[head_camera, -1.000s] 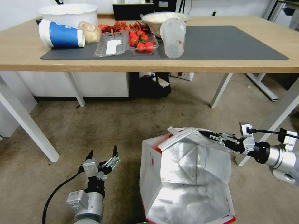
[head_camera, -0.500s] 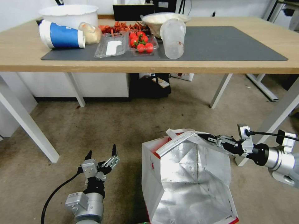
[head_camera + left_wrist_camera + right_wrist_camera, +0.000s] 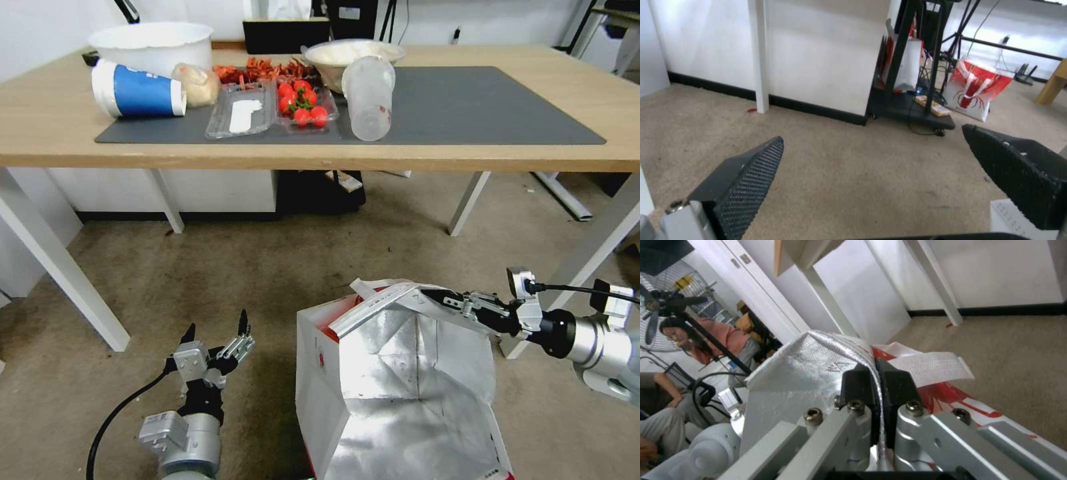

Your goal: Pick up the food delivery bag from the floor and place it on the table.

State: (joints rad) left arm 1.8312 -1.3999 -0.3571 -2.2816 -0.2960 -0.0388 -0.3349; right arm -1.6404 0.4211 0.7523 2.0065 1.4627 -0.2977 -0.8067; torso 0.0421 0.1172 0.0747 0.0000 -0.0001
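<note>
Food delivery bag (image 3: 393,393) rim pinched by right gripper (image 3: 433,298), above floor (image 3: 220,280)

One boxy white-and-red insulated delivery bag (image 3: 373,380) with silver foil lining stands at lower centre. Two metal end effectors, left (image 3: 217,331) and right (image 3: 432,297), flank it. On the light wood counter (image 3: 53,127), upper frame: two clear plastic trays (image 3: 237,110), one frosted plastic cup (image 3: 368,97), one blue-and-white paper cup (image 3: 139,90), two white bowls (image 3: 152,45).
</note>
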